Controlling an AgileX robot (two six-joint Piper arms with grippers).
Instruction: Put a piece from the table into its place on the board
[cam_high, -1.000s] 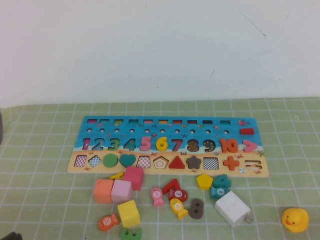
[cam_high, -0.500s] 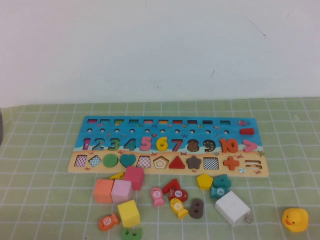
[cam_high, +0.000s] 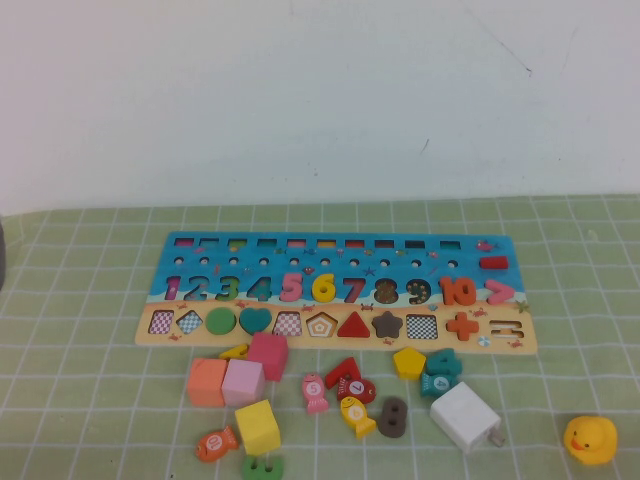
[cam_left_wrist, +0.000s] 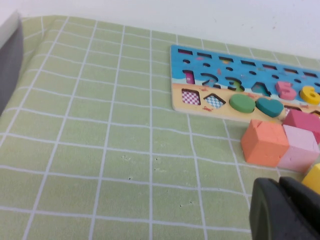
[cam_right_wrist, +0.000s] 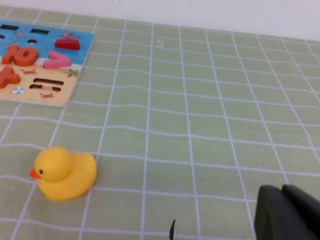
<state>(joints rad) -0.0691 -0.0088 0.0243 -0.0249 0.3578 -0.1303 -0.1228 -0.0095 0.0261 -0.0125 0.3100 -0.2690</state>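
The puzzle board (cam_high: 480, 258) lies flat mid-table, with several empty checkered slots in its bottom row. Loose pieces lie in front of it: an orange cube (cam_high: 207, 381), a pink cube (cam_high: 243, 381), a yellow cube (cam_high: 258, 426), a red 7 (cam_high: 343, 373), a yellow pentagon (cam_high: 408, 362), a teal 4 (cam_high: 441, 372) and a brown 8 (cam_high: 392, 416). Neither gripper shows in the high view. My left gripper (cam_left_wrist: 280, 187) is shut and empty, well above the table. My right gripper (cam_right_wrist: 282, 192) is shut and empty, over bare cloth, apart from the board (cam_right_wrist: 30, 75).
A white block (cam_high: 465, 416) and a yellow rubber duck (cam_high: 590, 438) sit at the front right; the duck (cam_right_wrist: 65, 172) also shows in the right wrist view. A green checked cloth (cam_high: 90, 300) covers the table. A white wall stands behind.
A dark tip at the high view's bottom left corner one second ago has left the view. The board and pieces have not moved.
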